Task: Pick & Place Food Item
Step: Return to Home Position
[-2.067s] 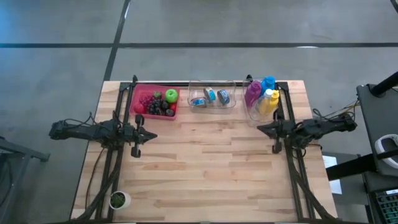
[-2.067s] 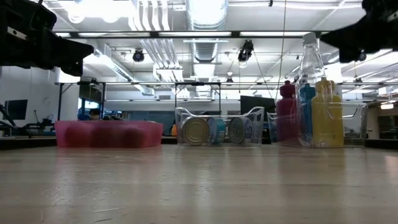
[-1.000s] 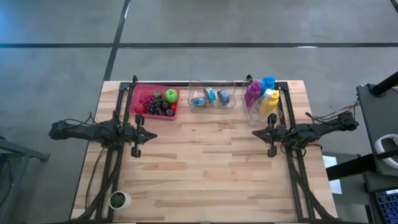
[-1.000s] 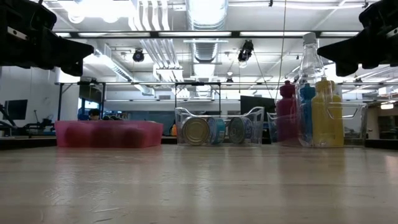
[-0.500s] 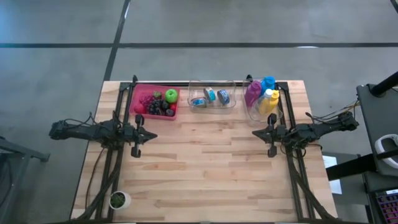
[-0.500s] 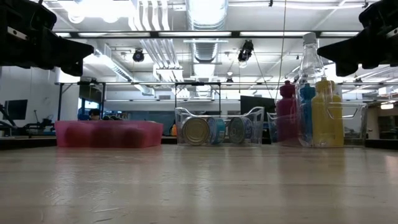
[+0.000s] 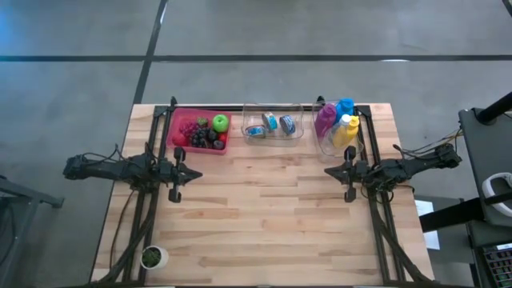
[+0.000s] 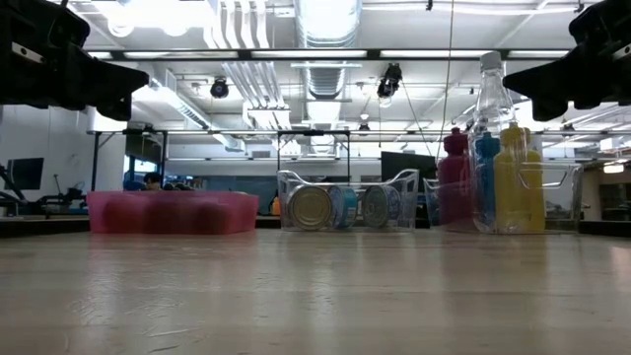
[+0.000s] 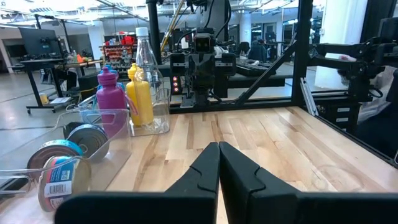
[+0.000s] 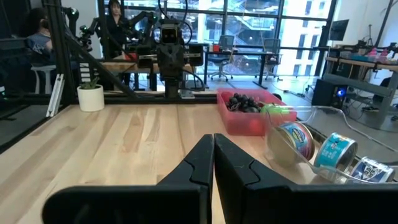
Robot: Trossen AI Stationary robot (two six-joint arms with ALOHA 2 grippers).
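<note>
A red bin [image 7: 198,132] stands at the table's far left with dark grapes [image 7: 205,138] and a green apple [image 7: 220,123] in it; the right wrist view shows the red bin [image 10: 244,119] too. My left gripper [image 7: 197,173] hovers shut above the table's left side, pointing level toward the middle, just nearer than the bin. My right gripper [image 7: 327,172] hovers shut above the right side, facing it. Both show shut in their wrist views, the left gripper [image 9: 218,147] and the right gripper [image 10: 213,138], with nothing between the fingers.
A clear bin with cans [image 7: 274,124] stands at the far middle. A clear bin with bottles [image 7: 340,124] stands at the far right, just beyond my right gripper. A small potted plant [image 7: 152,257] sits at the near left corner. Bare wood [image 7: 264,208] lies between the arms.
About two seconds ago my right gripper swung a little toward the table's near edge and its middle. It has held still since then. My left gripper has kept still, and no object has moved.
</note>
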